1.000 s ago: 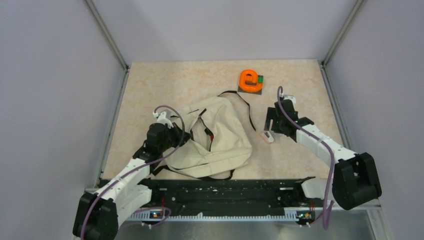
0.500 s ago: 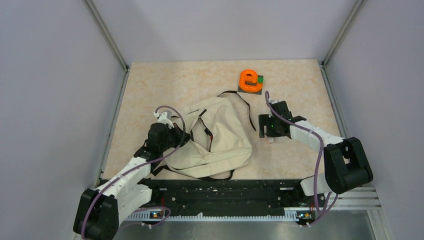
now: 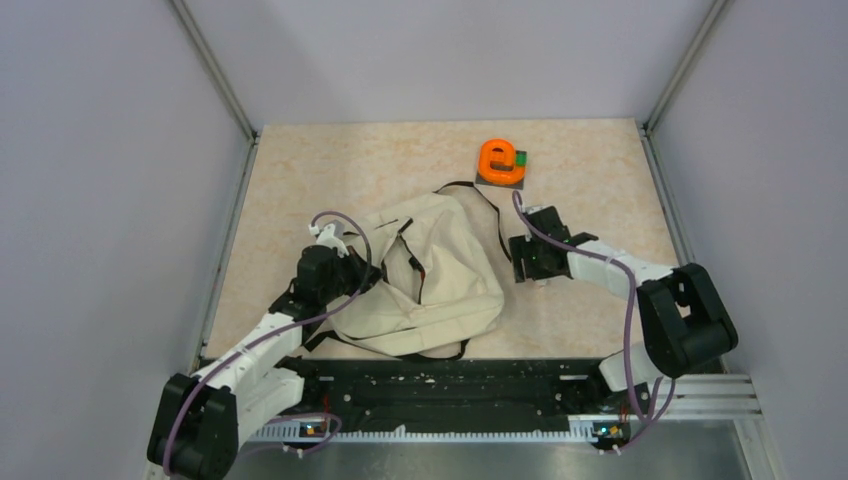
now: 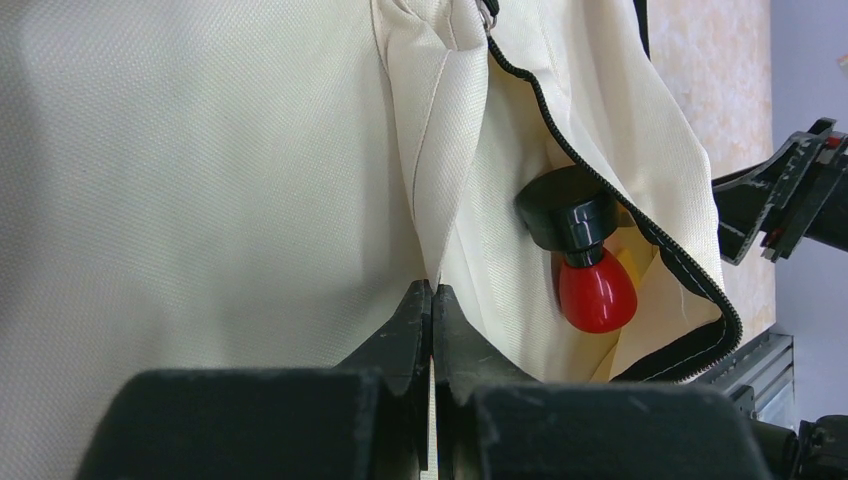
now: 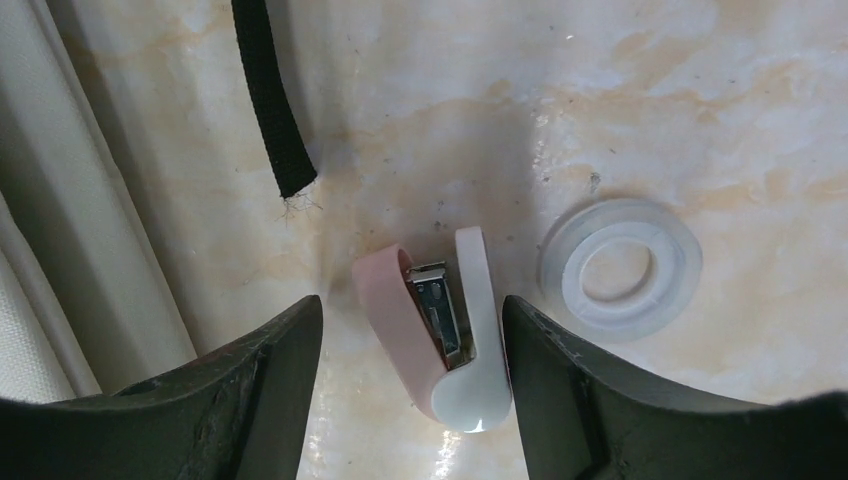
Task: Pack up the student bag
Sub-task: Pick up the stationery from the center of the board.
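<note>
The beige student bag [image 3: 430,280] lies in the middle of the table, its black zipper open. My left gripper [image 3: 372,272] is shut on a fold of the bag's fabric [image 4: 432,290] at its left edge. Inside the opening a black and red item [image 4: 585,250] shows. My right gripper [image 3: 528,268] is open, low over the table just right of the bag. A small pink and white stapler [image 5: 440,325] lies on its side between the two fingers, close to the right one. It is hidden under the gripper in the top view.
A clear tape ring [image 5: 620,265] lies just right of the stapler. A black strap end [image 5: 275,120] lies to its upper left. An orange tape dispenser [image 3: 500,160] sits on a dark pad at the back of the table [image 3: 330,170].
My right gripper has moved left toward the bag and down over the stapler, which now sits between its fingers. The left gripper keeps its hold on the bag.
</note>
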`<state>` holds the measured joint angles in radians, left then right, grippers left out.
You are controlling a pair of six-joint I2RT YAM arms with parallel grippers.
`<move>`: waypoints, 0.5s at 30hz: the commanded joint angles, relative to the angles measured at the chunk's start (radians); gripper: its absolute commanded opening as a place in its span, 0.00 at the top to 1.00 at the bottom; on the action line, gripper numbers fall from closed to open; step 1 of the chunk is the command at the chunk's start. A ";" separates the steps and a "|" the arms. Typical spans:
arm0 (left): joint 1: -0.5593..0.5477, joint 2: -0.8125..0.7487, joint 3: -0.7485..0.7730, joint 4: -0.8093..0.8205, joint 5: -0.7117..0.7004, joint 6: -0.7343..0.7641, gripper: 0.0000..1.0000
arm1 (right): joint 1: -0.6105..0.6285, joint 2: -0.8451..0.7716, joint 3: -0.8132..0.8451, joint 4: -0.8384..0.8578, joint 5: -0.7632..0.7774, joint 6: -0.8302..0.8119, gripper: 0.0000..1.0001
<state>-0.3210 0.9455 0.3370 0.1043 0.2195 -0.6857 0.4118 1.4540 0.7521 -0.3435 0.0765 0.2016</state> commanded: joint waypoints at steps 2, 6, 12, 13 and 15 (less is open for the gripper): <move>0.010 0.001 0.019 0.060 -0.018 0.005 1.00 | 0.061 0.038 0.067 -0.018 0.101 0.002 0.39; 0.010 -0.004 0.016 0.058 -0.017 0.004 1.00 | 0.077 0.064 0.083 -0.035 0.154 0.034 0.48; 0.010 -0.017 0.014 0.051 -0.022 0.007 1.00 | 0.078 0.048 0.080 -0.042 0.194 0.070 0.55; 0.011 -0.017 0.014 0.051 -0.024 0.009 1.00 | 0.078 0.037 0.079 -0.045 0.197 0.072 0.55; 0.010 -0.020 0.015 0.051 -0.023 0.008 1.00 | 0.078 0.009 0.087 -0.068 0.203 0.080 0.56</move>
<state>-0.3210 0.9447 0.3370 0.1051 0.2195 -0.6857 0.4824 1.5192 0.7998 -0.3786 0.2321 0.2512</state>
